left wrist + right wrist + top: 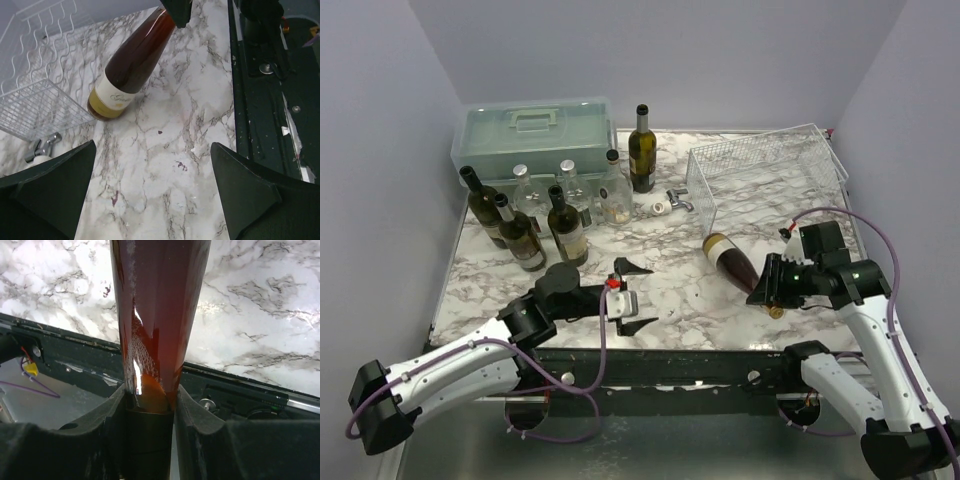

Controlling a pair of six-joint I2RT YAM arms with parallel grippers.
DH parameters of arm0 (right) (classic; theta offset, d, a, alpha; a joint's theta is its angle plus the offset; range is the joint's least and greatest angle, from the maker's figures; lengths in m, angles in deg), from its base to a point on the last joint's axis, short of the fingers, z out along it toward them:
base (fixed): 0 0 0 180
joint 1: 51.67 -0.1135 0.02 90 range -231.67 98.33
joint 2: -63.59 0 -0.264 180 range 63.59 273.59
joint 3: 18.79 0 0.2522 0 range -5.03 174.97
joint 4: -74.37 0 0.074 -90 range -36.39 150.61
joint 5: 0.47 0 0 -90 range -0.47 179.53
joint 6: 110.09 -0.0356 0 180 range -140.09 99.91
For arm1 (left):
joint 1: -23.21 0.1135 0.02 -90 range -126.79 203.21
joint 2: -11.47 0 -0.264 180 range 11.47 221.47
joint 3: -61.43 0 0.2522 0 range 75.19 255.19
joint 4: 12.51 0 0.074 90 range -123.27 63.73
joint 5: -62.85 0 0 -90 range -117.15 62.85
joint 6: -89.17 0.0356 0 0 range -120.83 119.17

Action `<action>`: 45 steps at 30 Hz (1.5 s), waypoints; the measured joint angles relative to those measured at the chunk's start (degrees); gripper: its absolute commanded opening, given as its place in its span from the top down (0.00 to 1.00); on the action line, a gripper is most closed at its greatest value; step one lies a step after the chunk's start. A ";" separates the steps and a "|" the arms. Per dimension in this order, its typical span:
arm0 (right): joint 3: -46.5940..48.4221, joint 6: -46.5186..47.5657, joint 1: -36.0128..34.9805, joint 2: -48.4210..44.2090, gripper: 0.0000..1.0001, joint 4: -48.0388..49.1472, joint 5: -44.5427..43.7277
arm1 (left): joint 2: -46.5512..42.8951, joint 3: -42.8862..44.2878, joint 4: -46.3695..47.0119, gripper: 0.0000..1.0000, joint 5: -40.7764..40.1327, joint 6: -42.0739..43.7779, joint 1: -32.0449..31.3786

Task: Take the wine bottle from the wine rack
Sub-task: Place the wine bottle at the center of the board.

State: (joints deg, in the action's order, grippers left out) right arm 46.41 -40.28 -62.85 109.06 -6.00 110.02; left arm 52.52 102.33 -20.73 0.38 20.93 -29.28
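Looked down on a white marble table [672, 302] with grey veins. Pinched the thin neck of the dark brown glass wine bottle [732, 258] tight in the black right gripper [150, 410]. Held the bottle outside the white wire-mesh wine rack [760, 165], fat end just beside its near corner. Spread the black left gripper [652, 295] wide, holding nothing.

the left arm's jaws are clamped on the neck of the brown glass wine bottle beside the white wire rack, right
Wrong arm: the jaws of the right arm are clamped on the neck of the brown glass wine bottle beside the white wire-mesh rack, as the top external view shows.
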 measured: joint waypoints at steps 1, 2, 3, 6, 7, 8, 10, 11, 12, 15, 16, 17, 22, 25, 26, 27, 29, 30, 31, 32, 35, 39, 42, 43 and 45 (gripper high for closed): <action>0.20 0.22 0.00 0.66 1.00 -0.48 0.39 | 0.07 -0.42 0.72 0.01 -0.63 1.60 -1.25; 0.44 0.68 0.00 1.22 1.00 -0.76 0.87 | 0.28 -0.72 1.44 0.01 -1.60 3.52 -2.93; 0.96 0.83 0.00 1.88 1.00 -0.92 1.40 | 0.66 -0.81 2.12 0.01 -2.51 5.07 -4.26; 1.95 1.31 0.00 3.69 1.00 -1.20 2.58 | 3.89 -0.44 4.98 0.01 -5.84 9.38 -8.50; 2.08 1.49 0.00 4.15 1.00 -1.18 2.99 | 5.70 0.11 5.88 0.01 -6.88 10.62 -9.92; 2.21 1.70 0.00 4.55 1.00 -1.18 3.32 | 8.17 0.90 6.93 0.01 -8.02 11.74 -11.19; 2.69 1.84 0.02 5.38 1.00 -1.14 3.87 | 13.40 2.73 8.92 0.01 -9.64 13.25 -13.03; 2.78 1.84 0.02 5.88 1.00 -0.96 4.44 | 15.74 3.76 10.23 0.01 -10.43 13.88 -13.73; 2.80 1.84 0.02 5.95 1.00 -0.90 4.57 | 17.73 4.59 11.41 0.01 -10.88 14.34 -14.21; 2.84 1.73 0.02 6.84 1.00 -0.33 5.64 | 27.47 8.63 17.92 0.01 -13.25 15.89 -16.00; 2.91 1.73 0.02 7.17 1.00 -0.11 5.99 | 29.70 9.55 19.50 0.01 -13.81 16.22 -16.33; 3.04 1.70 0.02 7.48 1.00 0.02 6.25 | 32.24 10.58 21.73 0.01 -14.29 16.63 -16.65; 3.74 1.57 0.02 8.55 1.00 0.07 6.93 | 43.04 15.32 30.21 0.01 -16.33 18.21 -17.00; 3.80 1.44 0.02 8.66 1.00 0.02 7.10 | 47.52 17.84 33.18 0.01 -16.70 18.60 -17.03; 3.80 1.31 0.00 8.68 1.00 0.02 7.15 | 48.94 18.62 34.23 0.01 -16.83 18.67 -17.03; 3.82 1.20 0.02 8.70 1.00 0.02 7.23 | 49.92 19.30 34.99 0.01 -17.07 18.71 -17.03; 4.04 0.96 0.02 8.90 1.00 0.00 7.37 | 52.68 20.68 36.92 0.01 -18.01 18.88 -17.00; 4.17 0.79 0.02 9.01 1.00 -0.04 7.41 | 53.92 21.27 37.77 0.01 -18.49 19.04 -17.00; 4.33 0.68 0.02 9.09 1.00 -0.13 7.41 | 54.73 21.62 38.38 0.01 -19.02 19.19 -17.00; 4.46 0.61 0.02 9.18 1.00 -0.20 7.43 | 55.63 21.94 38.88 0.02 -19.37 19.26 -17.00; 4.55 0.50 0.02 9.27 1.00 -0.26 7.50 | 57.79 22.58 40.11 0.05 -20.15 19.30 -17.00; 4.66 0.28 0.02 9.33 1.00 -0.46 7.52 | 59.82 23.78 40.79 0.13 -21.40 19.30 -17.00; 4.76 0.15 0.02 9.42 1.00 -0.55 7.56 | 60.87 24.46 41.31 0.19 -22.40 19.39 -17.00; 4.76 0.11 0.02 9.42 1.00 -0.55 7.58 | 61.24 24.72 41.48 0.20 -22.75 19.50 -17.00; 4.76 0.09 0.02 9.44 1.00 -0.61 7.58 | 61.83 24.94 41.77 0.24 -23.32 19.50 -17.00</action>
State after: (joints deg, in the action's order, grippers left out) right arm 51.18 -40.19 -62.83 118.51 -6.61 117.61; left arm 114.36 127.27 21.04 -22.94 40.42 -46.28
